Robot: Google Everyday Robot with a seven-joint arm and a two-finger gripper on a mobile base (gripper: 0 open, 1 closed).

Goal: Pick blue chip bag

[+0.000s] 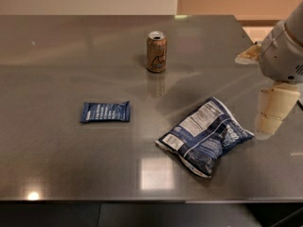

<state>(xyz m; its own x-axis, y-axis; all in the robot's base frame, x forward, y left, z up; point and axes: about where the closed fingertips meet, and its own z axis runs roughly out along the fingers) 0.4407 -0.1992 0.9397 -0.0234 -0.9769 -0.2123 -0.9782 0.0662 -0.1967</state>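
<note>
The blue chip bag (pixel 206 135) lies flat on the grey table (pixel 66 56) at the front right. It is dark blue and crinkled, with its white nutrition-label panel facing up. My gripper (pixel 271 117) hangs from the white arm at the right edge of the view. It is just right of the bag and apart from it, with its cream tip well above the table. It holds nothing that I can see.
A brown soda can (pixel 156 51) stands upright at the back middle. A small flat blue packet (pixel 105 111) lies to the left. The pale piece beside the arm is my gripper's other finger. The table's front edge is near the bag.
</note>
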